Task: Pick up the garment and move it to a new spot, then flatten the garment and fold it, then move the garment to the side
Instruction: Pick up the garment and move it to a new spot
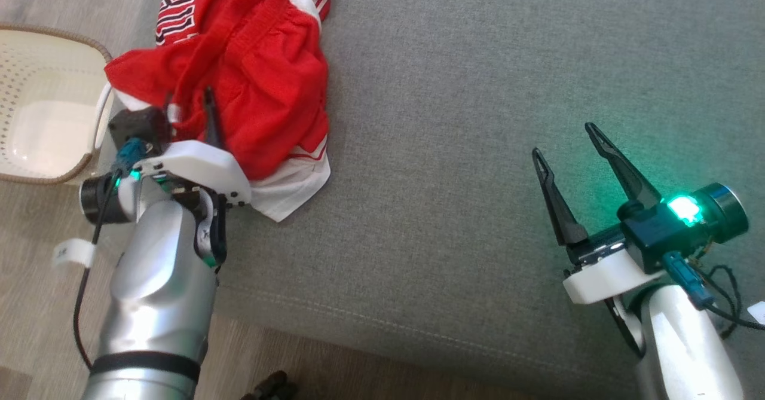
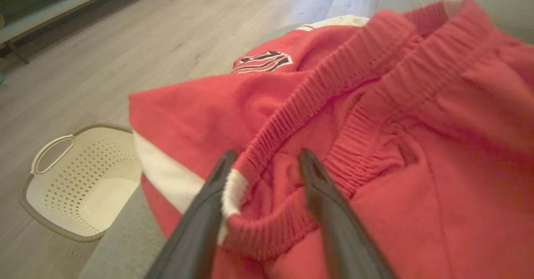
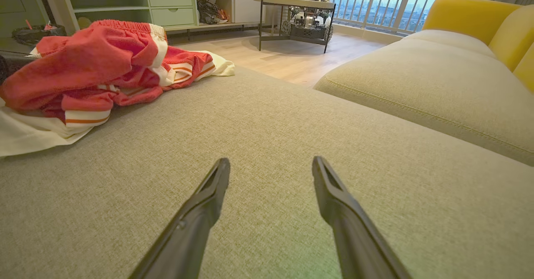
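Note:
The garment point(image 1: 263, 71) is a pair of red shorts with white trim and a black-and-white logo, lying crumpled at the left end of the grey couch seat point(image 1: 478, 89). My left gripper point(image 1: 189, 98) reaches into its near left part. In the left wrist view the left gripper point(image 2: 267, 154) is open, its fingers standing on either side of a fold of the ribbed waistband of the shorts point(image 2: 417, 145). My right gripper point(image 1: 565, 140) hovers open and empty over bare cushion far to the right. From the right gripper point(image 3: 270, 162) the shorts point(image 3: 91, 62) lie well off to the left.
A cream perforated laundry basket point(image 1: 48, 119) stands on the wood floor just left of the couch edge, also seen as the basket point(image 2: 75, 187) in the left wrist view. A second cushion with a yellow backrest point(image 3: 467, 14), a low table point(image 3: 292, 3) and shelving lie beyond.

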